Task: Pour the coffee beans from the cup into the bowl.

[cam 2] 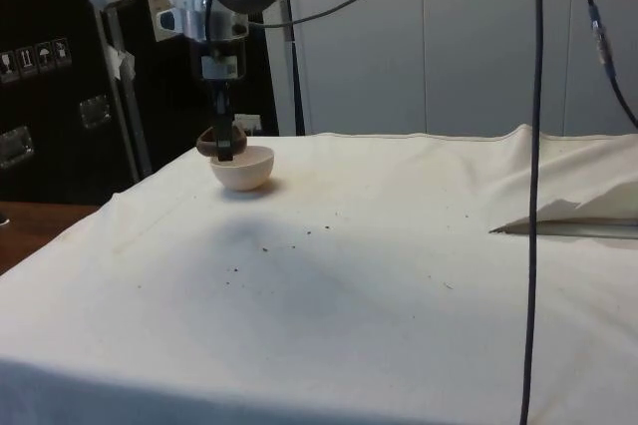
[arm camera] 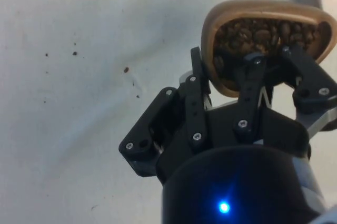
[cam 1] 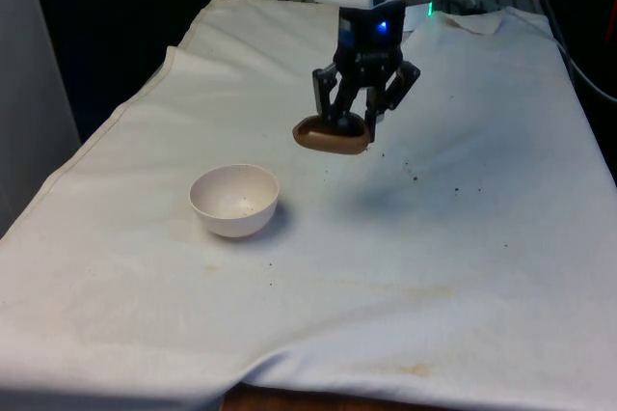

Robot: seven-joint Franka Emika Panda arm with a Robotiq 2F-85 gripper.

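No readable writing is seen on the task's things. The gripper point(cam 1: 352, 122) is held above the white cloth point(cam 1: 434, 266), pointing down, its fingers point(arm camera: 253, 77) pinched on the wall of a brown cup point(cam 1: 332, 137). The cup is carried clear of the table, and coffee beans point(arm camera: 258, 32) are seen inside it. A white bowl point(cam 1: 234, 200) stands on the cloth below the gripper and off to the front view's left, apart from the cup. Loose dark specks point(cam 1: 413, 176) are scattered on the cloth near the gripper.
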